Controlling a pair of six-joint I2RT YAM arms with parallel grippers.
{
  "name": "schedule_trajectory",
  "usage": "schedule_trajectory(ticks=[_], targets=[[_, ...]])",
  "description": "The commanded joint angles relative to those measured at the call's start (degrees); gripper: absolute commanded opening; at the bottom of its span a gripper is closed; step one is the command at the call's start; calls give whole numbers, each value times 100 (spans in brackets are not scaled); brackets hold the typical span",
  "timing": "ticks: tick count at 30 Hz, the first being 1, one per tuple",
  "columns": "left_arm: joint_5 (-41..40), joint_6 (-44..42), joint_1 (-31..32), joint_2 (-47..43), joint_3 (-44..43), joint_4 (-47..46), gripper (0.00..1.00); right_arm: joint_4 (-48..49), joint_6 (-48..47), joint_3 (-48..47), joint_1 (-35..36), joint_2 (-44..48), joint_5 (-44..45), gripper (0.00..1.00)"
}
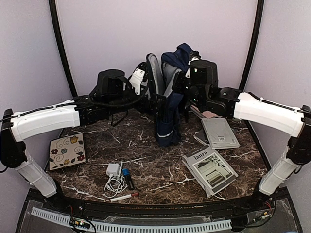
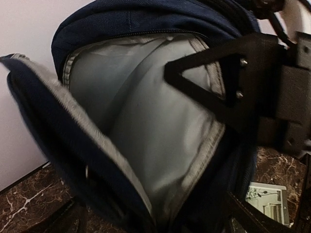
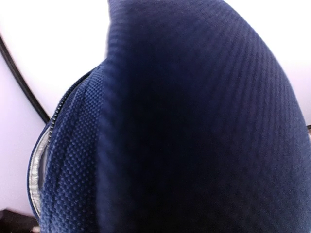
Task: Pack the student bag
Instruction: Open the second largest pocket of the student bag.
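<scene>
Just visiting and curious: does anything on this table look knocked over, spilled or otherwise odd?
Nothing is spilled or broken. The only oddity: the student bag stands gaping open, its top pinched up by the right gripper. The magazine lies askew.

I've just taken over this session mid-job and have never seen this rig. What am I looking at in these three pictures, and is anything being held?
These are two robot arms, each ending in a two-finger gripper. The wide picture comes from a fixed camera above and behind them; the other two come from cameras on the wrists. The student bag stands unzipped at the back of the marble table. The right gripper seems shut on its navy top fabric, which fills the right wrist view. The left gripper is open, holds nothing, and faces the grey-lined compartment. Lying unpacked on the table: a flat flowered item, a white charger with cable, a pen, a magazine and a grey book.
</scene>
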State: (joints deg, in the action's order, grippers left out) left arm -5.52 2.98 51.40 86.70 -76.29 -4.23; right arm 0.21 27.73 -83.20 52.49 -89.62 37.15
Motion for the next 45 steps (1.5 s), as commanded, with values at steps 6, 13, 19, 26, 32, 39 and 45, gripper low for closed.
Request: schedule_trajectory(ticks=[6,13,19,26,32,39,45], targets=[[-2252,-761,-72,375,-336,-966,68,2308,-239,-244,510,36,164,0],[-2649,-821,-183,407,-147,-779,7,2406,-236,44,543,198,41,0],[-2507,-1950,-464,-50,213,-1675,0,1984,-380,747,439,675,-497,15],[-1545,-3889,-1061,432,-807,-2440,0,1372,81,2374,49,1938,-1023,67],[-1456,-5606,-1053,1046,-1762,-3008,0,240,-96,2798,-261,2853,-1782,85],[-1254,-5651,-817,238,671,-3607,0,-1891,73,2596,-510,3408,-2262,97],[-1483,-4131,-733,-252,1984,-2966,0,-2840,1415,3300,-1404,3540,-2587,96]])
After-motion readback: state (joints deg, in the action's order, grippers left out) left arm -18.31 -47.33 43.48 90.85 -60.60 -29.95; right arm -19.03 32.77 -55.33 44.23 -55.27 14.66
